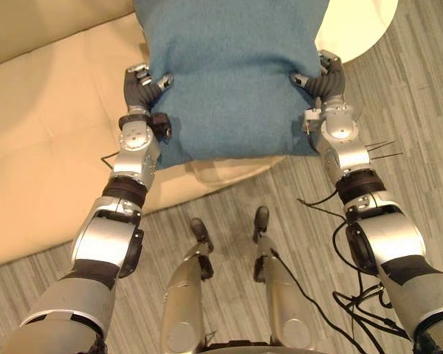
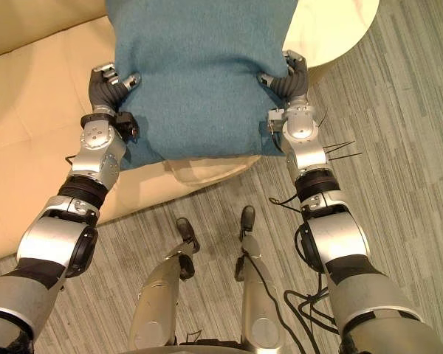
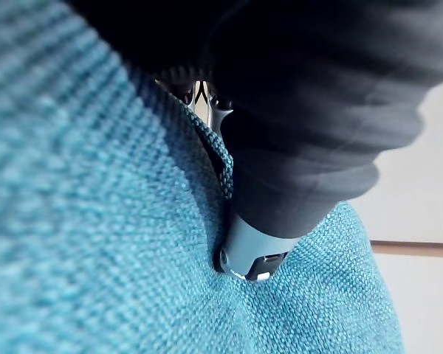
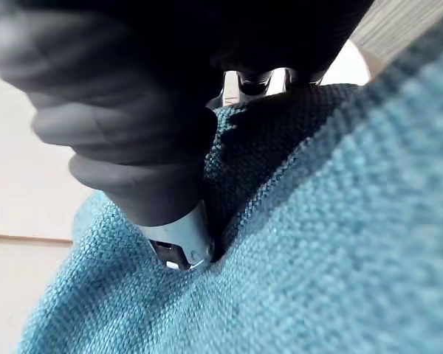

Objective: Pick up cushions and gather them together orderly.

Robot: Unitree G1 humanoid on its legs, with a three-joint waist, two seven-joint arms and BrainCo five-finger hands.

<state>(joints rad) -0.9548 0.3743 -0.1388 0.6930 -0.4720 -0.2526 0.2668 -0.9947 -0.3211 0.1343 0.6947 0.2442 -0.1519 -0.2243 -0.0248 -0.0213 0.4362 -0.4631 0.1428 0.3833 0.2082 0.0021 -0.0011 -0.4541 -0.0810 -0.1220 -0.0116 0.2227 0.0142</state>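
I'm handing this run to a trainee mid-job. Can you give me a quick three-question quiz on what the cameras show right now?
1. True or false: the blue cushion lies untouched on the cream sofa.
2. Where do the left hand and the right hand grip the cushion? A) both on one side edge; B) on opposite side edges; C) both on its near edge.
3. Fill in: each hand's fingers are ___ round the cushion's edge.

Key: 1 false, since both hands hold it. 2 B. 3 curled.
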